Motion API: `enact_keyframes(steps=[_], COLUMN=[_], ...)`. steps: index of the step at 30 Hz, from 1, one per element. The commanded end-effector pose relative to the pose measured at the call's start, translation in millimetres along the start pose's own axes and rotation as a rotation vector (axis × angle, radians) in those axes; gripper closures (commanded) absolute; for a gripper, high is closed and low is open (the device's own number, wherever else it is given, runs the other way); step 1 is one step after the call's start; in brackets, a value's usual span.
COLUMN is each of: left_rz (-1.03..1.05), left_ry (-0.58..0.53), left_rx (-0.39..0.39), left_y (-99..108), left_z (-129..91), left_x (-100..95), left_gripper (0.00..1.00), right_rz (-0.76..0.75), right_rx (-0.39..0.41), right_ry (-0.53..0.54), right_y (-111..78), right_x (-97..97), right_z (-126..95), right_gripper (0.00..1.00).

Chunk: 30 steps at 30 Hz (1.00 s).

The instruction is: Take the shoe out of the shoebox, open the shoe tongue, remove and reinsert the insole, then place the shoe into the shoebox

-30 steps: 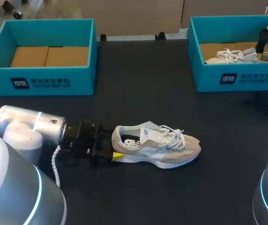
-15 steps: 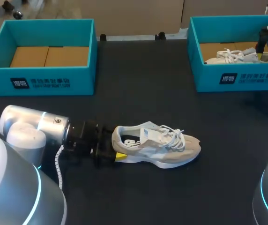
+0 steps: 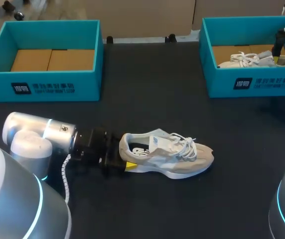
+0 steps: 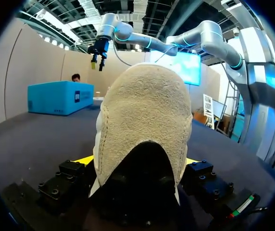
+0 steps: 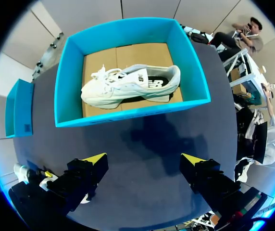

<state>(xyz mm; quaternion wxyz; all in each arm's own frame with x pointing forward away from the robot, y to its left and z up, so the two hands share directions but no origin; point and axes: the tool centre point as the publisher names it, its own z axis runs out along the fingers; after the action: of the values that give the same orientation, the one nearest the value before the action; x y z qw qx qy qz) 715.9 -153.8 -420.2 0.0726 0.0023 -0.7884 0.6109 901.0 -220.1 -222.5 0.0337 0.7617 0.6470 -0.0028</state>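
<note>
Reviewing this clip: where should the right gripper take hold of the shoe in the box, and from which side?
Probably the heel rim, from straight above. The shoe seems to stand on its sole inside the box, whose walls block a sideways approach; the open right gripper hangs above. The rim by the opening looks thin enough to pinch.

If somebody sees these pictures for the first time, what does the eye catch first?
A beige shoe lies mid-table, with the left claw at its heel. A white shoe sits in the teal shoebox at the far right, the open right claw above it.
</note>
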Motion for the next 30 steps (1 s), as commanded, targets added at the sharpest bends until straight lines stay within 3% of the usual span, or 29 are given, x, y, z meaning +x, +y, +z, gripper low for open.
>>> enact_keyframes(steps=[1,16,17,18,19,30], left_rz=[0.004,0.014,0.014,0.015,0.019,0.007], left_ry=[0.000,0.022,0.022,0.022,0.024,0.058], left_rx=[-0.001,0.011,0.011,0.010,0.010,0.035], left_y=[-0.1,1.3,1.3,1.4,1.5,1.8], left_z=[2.7,7.3,7.3,7.3,7.1,2.4], left_x=[-2.1,-4.0,-4.0,-4.1,-3.9,-2.1], left_gripper=[0.00,0.03,0.51,0.82,1.00,1.00], right_rz=[0.000,0.000,0.000,0.000,0.000,0.000], right_rx=[-0.003,-0.003,-0.003,-0.003,-0.003,-0.003], right_ry=[0.000,0.000,0.000,0.000,0.000,0.000], right_y=[-1.0,-1.0,-1.0,-1.0,-1.0,-1.0], right_x=[-0.2,-0.2,-0.2,-0.2,-0.2,-0.2], right_z=[0.2,0.2,0.2,0.2,0.2,0.2], right_gripper=[0.00,0.00,0.00,0.00,0.00,0.00])
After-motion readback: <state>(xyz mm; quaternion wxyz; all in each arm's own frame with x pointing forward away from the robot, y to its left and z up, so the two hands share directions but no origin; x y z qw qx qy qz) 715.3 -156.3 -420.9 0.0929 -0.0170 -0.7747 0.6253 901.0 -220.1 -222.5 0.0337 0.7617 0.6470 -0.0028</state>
